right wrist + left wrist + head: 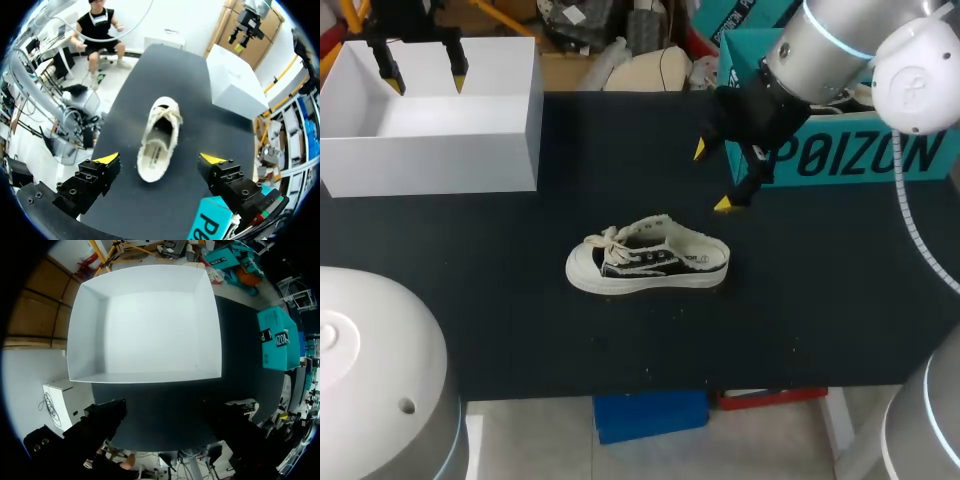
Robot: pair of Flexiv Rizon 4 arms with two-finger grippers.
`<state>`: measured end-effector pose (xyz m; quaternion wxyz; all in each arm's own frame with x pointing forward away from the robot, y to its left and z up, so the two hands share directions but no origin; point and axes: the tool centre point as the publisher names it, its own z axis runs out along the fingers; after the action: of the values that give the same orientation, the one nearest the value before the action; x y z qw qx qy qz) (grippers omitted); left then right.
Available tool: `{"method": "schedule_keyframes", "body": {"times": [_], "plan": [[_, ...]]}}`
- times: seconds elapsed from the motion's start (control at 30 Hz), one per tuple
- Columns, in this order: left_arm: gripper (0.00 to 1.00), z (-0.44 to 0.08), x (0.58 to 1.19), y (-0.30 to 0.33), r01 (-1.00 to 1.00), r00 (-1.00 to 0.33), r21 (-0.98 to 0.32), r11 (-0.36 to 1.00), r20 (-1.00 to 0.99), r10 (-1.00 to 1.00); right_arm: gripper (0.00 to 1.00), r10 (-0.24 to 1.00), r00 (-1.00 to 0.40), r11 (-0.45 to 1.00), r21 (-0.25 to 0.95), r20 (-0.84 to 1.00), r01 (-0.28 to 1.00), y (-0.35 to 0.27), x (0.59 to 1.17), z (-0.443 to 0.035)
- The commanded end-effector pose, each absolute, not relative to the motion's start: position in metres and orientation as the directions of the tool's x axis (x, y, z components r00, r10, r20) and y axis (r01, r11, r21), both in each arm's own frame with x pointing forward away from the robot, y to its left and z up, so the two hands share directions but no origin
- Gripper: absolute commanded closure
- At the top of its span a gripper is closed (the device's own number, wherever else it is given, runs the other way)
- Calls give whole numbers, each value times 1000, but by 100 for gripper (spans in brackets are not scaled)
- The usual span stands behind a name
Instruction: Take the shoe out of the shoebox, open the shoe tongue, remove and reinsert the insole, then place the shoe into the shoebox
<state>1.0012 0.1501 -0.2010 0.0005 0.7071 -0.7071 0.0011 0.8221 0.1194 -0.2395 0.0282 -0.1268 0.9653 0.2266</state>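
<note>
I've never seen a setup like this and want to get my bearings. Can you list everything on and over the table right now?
Shoe: one, cream with black, on its sole mid-table, outside both boxes.
White box: one, white, open-topped and empty, far left part of the table.
Teal box: one, teal with dark print, far right part of the table.
Table: one, black top.
Left gripper: one, black with yellow tips, open, above the white box.
Right gripper: one, black with yellow tips, open, in the air beside the teal box, beyond the shoe.
</note>
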Motion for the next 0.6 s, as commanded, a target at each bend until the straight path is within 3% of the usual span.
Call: {"method": "schedule_keyframes", "body": {"times": [0.03,0.27,0.6], "plan": [[0,-200,1001,150,-1000,0,0,0,1,-1000,0,-231,-966,866,430,-112,-257,120,822,-240],[0,-200,1001,150,-1000,0,0,0,1,-1000,0,-224,-967,864,435,-118,-253,118,816,-244],[0,-200,1001,150,-1000,0,0,0,1,-1000,0,-131,-983,814,551,-131,-182,97,809,-258]]}}
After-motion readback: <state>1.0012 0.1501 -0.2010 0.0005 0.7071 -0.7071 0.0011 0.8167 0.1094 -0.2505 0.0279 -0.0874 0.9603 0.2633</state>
